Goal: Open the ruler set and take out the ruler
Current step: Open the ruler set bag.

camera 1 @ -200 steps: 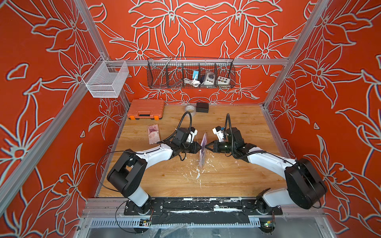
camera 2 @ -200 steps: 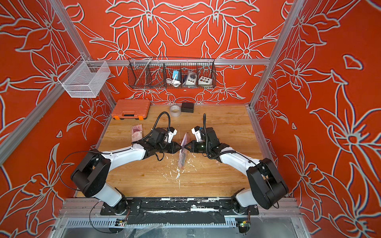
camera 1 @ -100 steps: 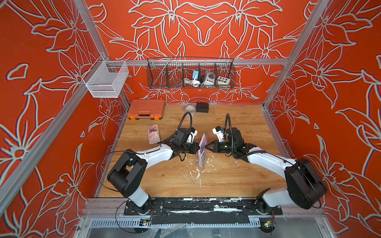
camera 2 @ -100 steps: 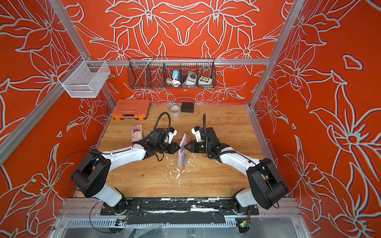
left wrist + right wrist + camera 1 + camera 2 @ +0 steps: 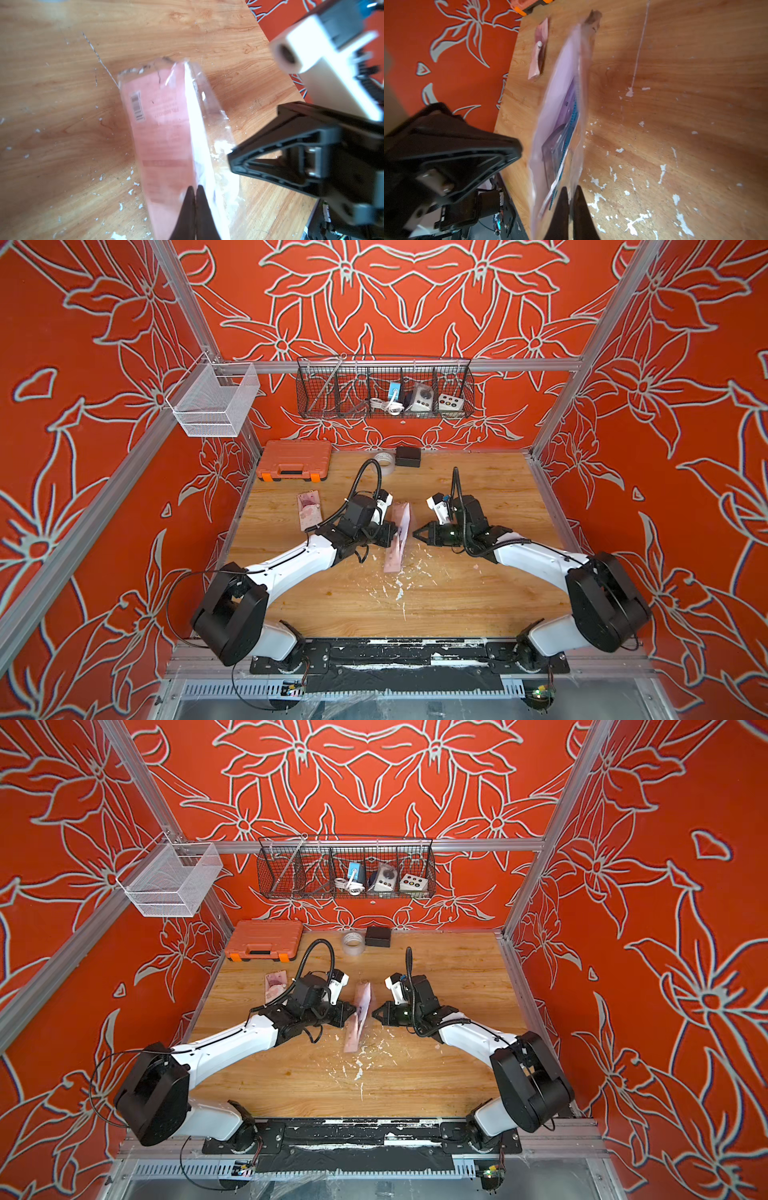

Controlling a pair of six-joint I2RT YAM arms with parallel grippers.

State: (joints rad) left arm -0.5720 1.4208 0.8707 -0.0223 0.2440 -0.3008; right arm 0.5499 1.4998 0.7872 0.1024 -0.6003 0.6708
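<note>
The left gripper is pinched shut on the ruler set, which is held up above the table in both top views. The left arm and right arm reach low and inward, and the right gripper sits just beside the pack. In the left wrist view, the tips press together on the pink backing. In the right wrist view, the tips are closed, seemingly on the clear film, with the ruler inside. This looks like the opening step; the next move calls for pulling the faces apart gently.

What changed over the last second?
Left gripper closed on the packet, and the packet shifted slightly toward the left arm's side. Right gripper stayed shut on the packet's film edge. Case and tape have not moved.
</note>
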